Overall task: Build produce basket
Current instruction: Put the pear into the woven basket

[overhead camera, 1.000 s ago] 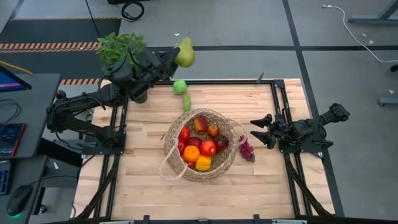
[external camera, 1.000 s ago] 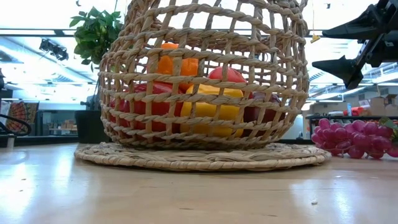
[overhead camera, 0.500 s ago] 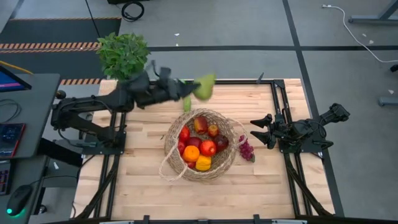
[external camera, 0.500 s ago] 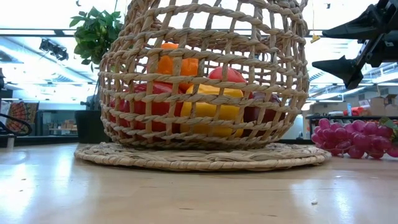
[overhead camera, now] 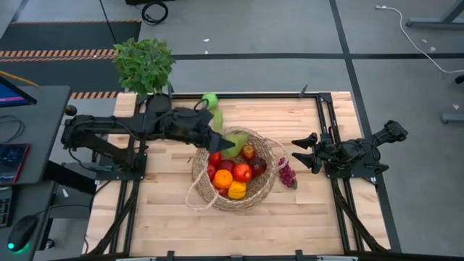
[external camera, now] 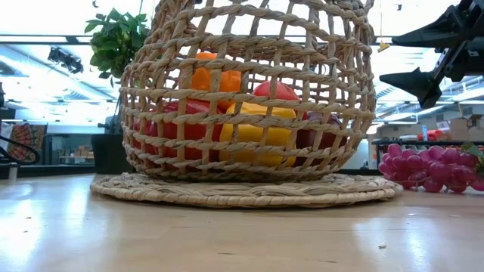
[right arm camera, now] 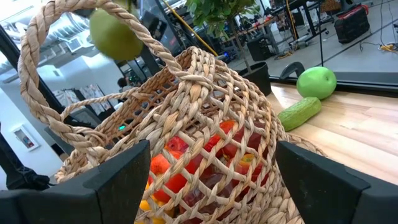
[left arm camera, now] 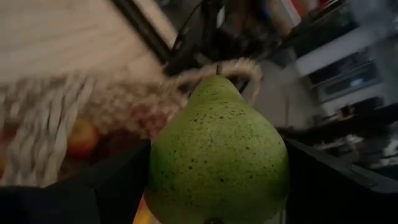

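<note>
The tan wicker basket (overhead camera: 233, 170) stands mid-table on its flat base with red, orange and yellow produce (overhead camera: 230, 174) inside. My left gripper (overhead camera: 226, 141) reaches in from the table's left and is shut on a green pear (overhead camera: 235, 138), held over the basket's far left rim. The pear fills the left wrist view (left arm camera: 217, 149) and shows high in the right wrist view (right arm camera: 115, 34). A green apple (overhead camera: 210, 99) and a cucumber (overhead camera: 217, 119) lie on the table beyond the basket. Purple grapes (overhead camera: 288, 174) lie at its right. My right gripper (overhead camera: 301, 152) waits open, right of the basket. My left gripper pinches the pear's wide lower body (left arm camera: 163, 168) between its two fingers (left arm camera: 118, 186), one on each flank. The fingers come from the table's left, slanting a little downward. The pear's narrow stem end (left arm camera: 217, 81) points away from the wrist. It hangs clear above the basket.
A leafy potted plant (overhead camera: 143, 61) stands at the table's far left corner. The basket's loop handle (overhead camera: 196, 196) lies toward the near left. Bare wooden table (overhead camera: 312, 217) shows along the near edge and at the far right.
My left gripper has swung from beyond the table's far edge, left of its middle, toward the basket, sinking and rolling as it went, with the pear still in its fingers. The pear has gone from above the far edge to just over the basket's far left rim.
</note>
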`<state>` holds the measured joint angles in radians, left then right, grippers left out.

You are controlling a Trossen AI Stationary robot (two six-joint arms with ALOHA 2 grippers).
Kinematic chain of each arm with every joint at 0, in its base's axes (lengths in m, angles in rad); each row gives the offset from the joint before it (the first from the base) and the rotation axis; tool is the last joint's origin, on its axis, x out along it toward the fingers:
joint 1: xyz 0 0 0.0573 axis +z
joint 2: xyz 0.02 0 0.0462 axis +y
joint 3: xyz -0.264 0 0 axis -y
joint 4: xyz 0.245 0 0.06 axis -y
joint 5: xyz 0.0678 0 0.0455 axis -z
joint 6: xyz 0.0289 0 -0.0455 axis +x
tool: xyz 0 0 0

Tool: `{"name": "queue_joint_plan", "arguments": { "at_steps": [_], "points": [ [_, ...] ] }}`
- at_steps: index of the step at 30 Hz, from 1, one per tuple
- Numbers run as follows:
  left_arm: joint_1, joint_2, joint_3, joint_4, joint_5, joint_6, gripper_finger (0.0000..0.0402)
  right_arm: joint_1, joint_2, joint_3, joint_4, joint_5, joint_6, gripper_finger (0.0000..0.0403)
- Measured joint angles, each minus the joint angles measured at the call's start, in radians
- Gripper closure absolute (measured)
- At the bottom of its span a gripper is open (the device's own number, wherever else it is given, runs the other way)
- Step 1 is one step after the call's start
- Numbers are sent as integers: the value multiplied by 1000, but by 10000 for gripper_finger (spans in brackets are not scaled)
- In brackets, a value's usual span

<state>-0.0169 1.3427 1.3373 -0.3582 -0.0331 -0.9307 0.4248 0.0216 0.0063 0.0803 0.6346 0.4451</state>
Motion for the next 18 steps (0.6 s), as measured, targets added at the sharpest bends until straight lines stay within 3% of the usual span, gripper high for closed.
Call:
{"name": "queue_joint_plan", "arguments": {
  "at_steps": [5, 9, 14, 18],
  "points": [
    [-50, 41, 59, -71, -1, -26, 49, 0, 0, 0, 0, 0, 0, 54],
    [-101, 155, 271, -215, -54, 9, 49, 0, 0, 0, 10, 0, 0, 54],
    [-129, 349, 598, -625, -66, 70, 49, 0, 0, 0, 14, 0, 0, 54],
    [-126, 473, 751, -885, -110, 72, 49, 0, 0, 0, 16, 0, 0, 54]
  ]
}}
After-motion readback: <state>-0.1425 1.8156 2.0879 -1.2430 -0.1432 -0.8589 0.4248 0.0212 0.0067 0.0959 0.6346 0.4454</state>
